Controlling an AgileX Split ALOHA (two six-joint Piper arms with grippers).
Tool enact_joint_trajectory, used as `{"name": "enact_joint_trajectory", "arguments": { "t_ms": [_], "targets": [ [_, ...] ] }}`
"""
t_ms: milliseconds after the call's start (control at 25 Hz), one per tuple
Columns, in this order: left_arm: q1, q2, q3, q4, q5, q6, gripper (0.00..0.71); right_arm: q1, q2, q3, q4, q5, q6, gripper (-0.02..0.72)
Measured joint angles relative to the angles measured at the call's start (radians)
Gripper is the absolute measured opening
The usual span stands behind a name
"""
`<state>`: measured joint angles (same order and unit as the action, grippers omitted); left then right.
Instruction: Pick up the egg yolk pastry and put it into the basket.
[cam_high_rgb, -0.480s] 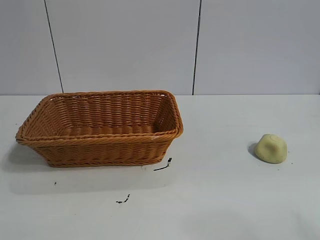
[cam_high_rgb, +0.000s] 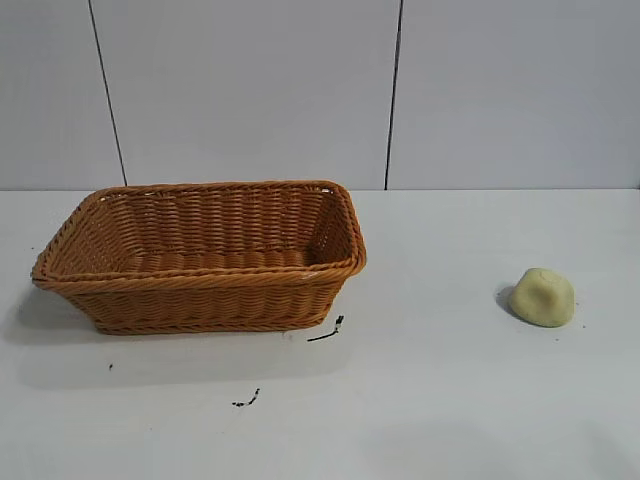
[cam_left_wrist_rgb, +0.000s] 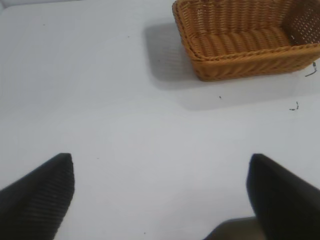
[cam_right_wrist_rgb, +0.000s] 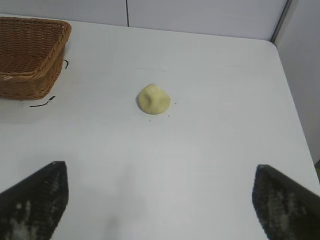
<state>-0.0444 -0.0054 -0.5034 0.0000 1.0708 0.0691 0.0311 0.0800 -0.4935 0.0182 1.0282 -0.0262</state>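
Observation:
The egg yolk pastry, a small pale yellow dome, sits on the white table at the right. It also shows in the right wrist view, well ahead of my right gripper, which is open and empty above bare table. The orange-brown wicker basket stands at the left, empty. In the left wrist view the basket lies far ahead of my left gripper, which is open and empty. Neither gripper shows in the exterior view.
Small black marks lie on the table near the basket's front corner, with another mark closer to the front. The table's far right edge meets a grey wall. A panelled wall stands behind the table.

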Motion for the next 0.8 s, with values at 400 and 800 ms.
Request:
{"name": "enact_joint_trajectory", "arguments": {
  "t_ms": [400,800],
  "targets": [
    [0.0,0.0,0.0,0.0,0.0,0.0,0.696,0.0,0.491,-0.175,-0.004,-0.022,0.0,0.693],
    [0.0,0.0,0.0,0.0,0.0,0.0,0.696,0.0,1.089,-0.433,-0.005,-0.035,0.0,0.693]
  ]
}}
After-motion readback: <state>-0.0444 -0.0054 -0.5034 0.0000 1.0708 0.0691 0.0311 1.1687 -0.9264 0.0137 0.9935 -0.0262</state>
